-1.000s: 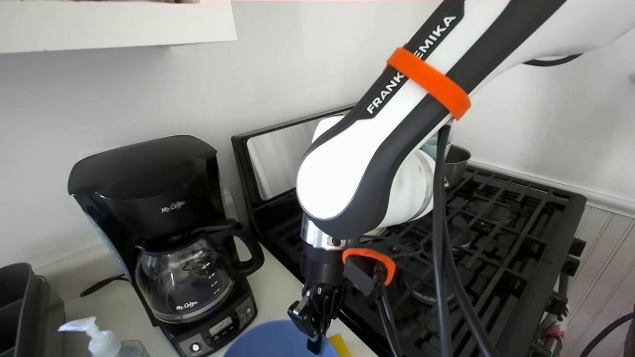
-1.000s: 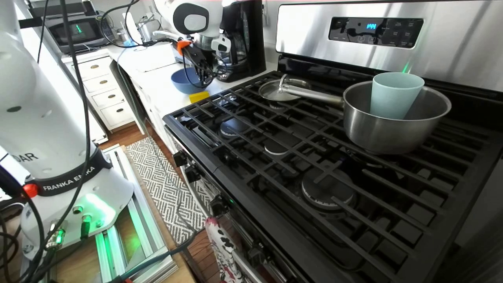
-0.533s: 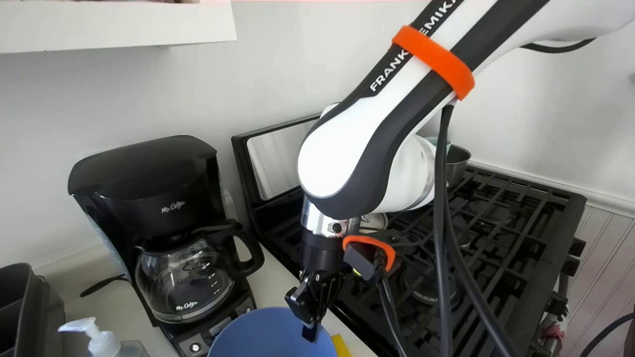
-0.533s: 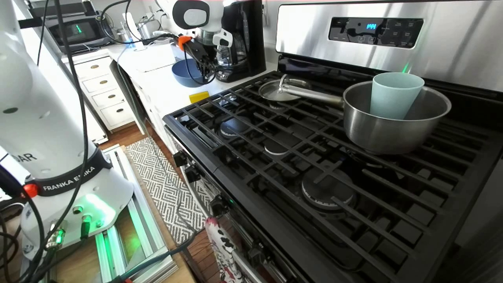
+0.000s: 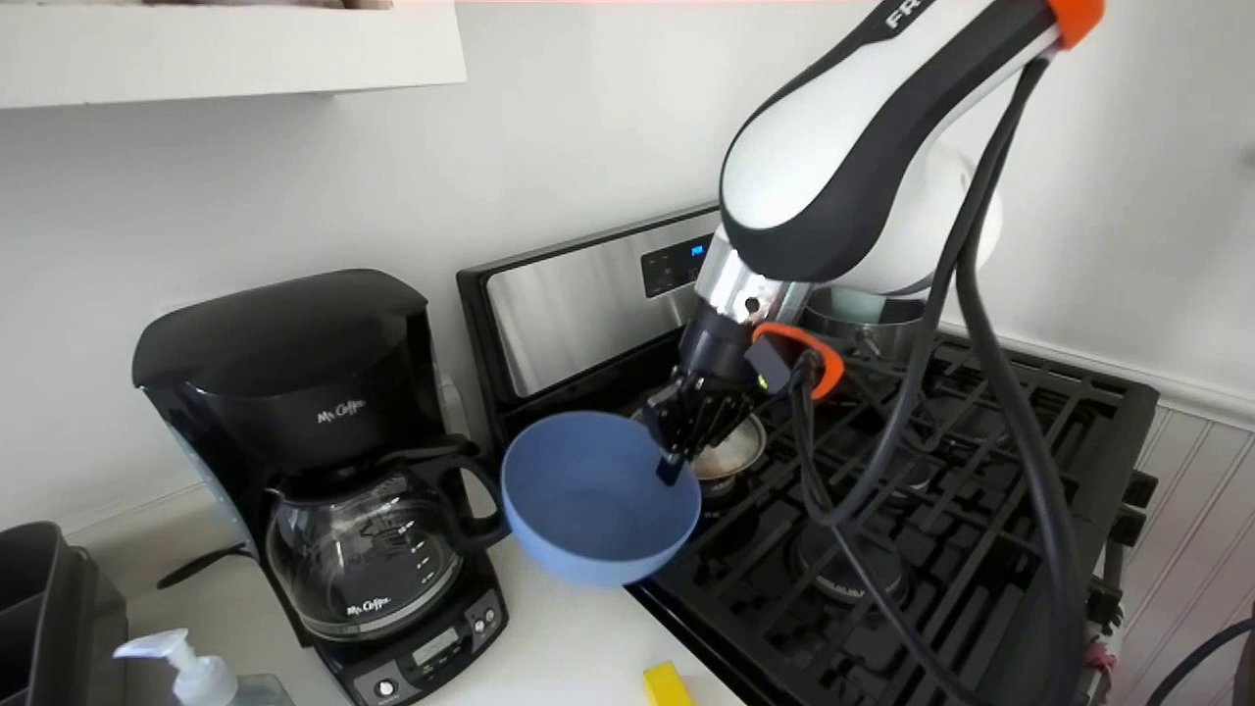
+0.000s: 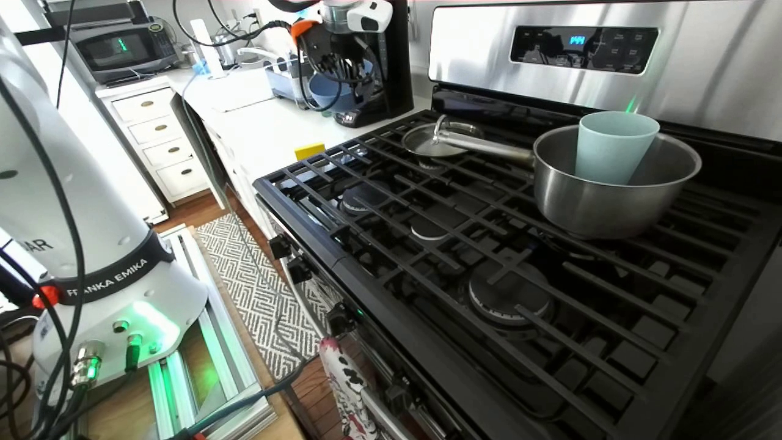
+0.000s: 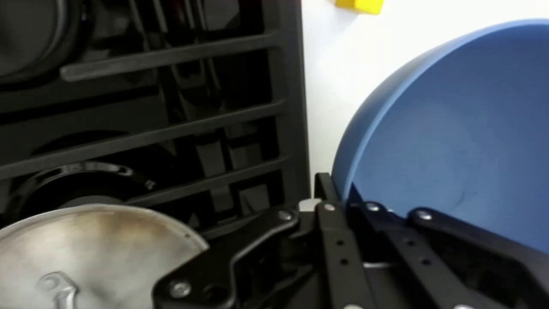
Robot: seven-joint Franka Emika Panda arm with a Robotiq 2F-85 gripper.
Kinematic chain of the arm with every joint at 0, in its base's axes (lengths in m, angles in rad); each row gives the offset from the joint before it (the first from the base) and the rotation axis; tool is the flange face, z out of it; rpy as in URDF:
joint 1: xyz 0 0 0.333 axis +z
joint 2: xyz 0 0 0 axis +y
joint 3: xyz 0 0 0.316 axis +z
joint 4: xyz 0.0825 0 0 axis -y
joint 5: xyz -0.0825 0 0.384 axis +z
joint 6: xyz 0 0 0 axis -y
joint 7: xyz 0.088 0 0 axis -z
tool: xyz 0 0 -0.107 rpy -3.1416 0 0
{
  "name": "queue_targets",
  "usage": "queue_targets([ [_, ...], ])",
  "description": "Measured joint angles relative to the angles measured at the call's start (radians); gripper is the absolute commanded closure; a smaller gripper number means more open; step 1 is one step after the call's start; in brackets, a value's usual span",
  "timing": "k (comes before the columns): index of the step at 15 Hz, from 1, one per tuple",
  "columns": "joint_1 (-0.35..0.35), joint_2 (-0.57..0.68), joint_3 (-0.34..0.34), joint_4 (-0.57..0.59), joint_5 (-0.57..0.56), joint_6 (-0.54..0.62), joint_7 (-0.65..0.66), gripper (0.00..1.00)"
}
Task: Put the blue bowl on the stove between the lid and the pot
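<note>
My gripper is shut on the rim of the blue bowl, one finger inside the wall and one outside. The bowl hangs tilted above the white counter at the stove's edge; it also shows in the wrist view and, partly behind cables, in an exterior view. The silver lid lies on the near-counter back part of the stove; it shows at lower left in the wrist view. The metal pot stands farther along the grates, its handle pointing toward the lid.
A pale green cup stands in the pot. The black coffee maker stands beside the bowl, close to it. A yellow block lies on the counter by the stove. The stove's back panel rises behind the grates. Cables hang from the arm.
My gripper has lifted the bowl off the counter and carried it up and toward the wall, beside the coffee maker. The wrist has tilted, and the yellow block stays on the counter.
</note>
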Motion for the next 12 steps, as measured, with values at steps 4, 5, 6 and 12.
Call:
queue_targets([
  [4, 0.001, -0.061, -0.017, -0.053, 0.0, 0.022, 0.034, 0.99],
  [5, 0.002, -0.058, -0.019, -0.052, -0.001, 0.022, 0.036, 0.99],
  [6, 0.001, -0.052, -0.026, -0.05, -0.007, 0.032, 0.058, 0.99],
  [12, -0.067, 0.042, -0.152, 0.077, -0.052, 0.113, 0.213, 0.99],
])
